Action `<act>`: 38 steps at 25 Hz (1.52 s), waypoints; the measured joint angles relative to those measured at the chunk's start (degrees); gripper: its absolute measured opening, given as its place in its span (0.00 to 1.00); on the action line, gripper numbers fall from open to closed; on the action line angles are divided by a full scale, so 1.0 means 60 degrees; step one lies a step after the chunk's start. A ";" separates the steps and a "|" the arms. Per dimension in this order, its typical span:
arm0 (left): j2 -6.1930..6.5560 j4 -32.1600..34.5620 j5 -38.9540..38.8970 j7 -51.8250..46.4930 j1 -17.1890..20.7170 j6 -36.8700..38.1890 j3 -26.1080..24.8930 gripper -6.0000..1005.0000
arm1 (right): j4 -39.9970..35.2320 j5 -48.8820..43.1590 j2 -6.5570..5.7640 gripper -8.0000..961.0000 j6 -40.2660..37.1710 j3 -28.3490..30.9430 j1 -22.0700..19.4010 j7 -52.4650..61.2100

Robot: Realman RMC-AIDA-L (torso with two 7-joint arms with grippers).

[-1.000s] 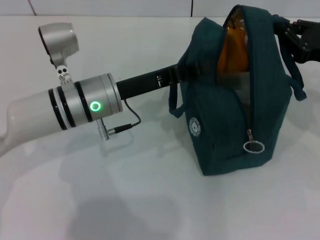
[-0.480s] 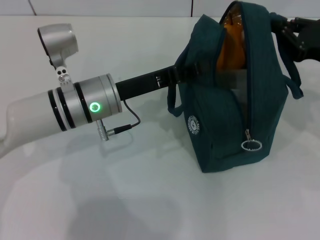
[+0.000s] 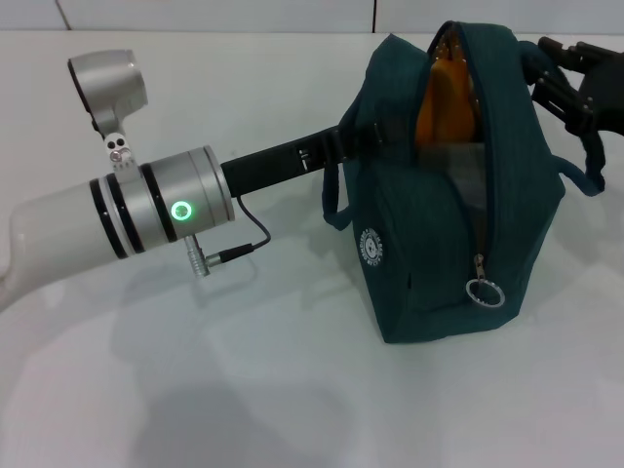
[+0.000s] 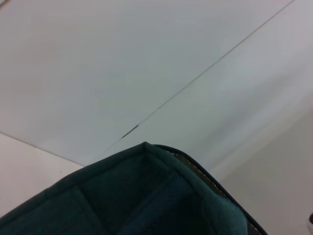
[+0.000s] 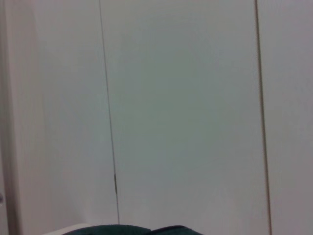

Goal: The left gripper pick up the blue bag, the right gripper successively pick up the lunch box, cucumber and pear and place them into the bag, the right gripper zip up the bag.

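The blue bag (image 3: 429,244) stands on the white table, its zipper open from the top down to the ring pull (image 3: 485,292). An orange-yellow shape (image 3: 444,93) shows inside the opening; I cannot tell whether it is the pear. The lunch box and the cucumber are hidden. My left arm (image 3: 278,164) reaches to the bag's left side, where its gripper pinches the fabric. The bag's rim (image 4: 161,196) fills the bottom of the left wrist view. My right gripper (image 3: 546,73) grips the other handle at the bag's upper right.
The white table (image 3: 292,390) extends in front of and to the left of the bag. A pale panelled wall (image 5: 186,107) lies behind. A thin black cable (image 3: 249,234) loops under the left wrist joint.
The bag has shifted slightly left and its top has sunk a little. The right gripper has dropped slightly with the right handle. The left arm moved a little left.
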 joint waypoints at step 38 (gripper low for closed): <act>0.0000 -0.0035 -0.0248 0.0144 0.0296 -0.0030 0.0029 0.06 | 0.0022 -0.2008 -0.0175 0.63 -0.4815 0.0824 -0.0697 0.0083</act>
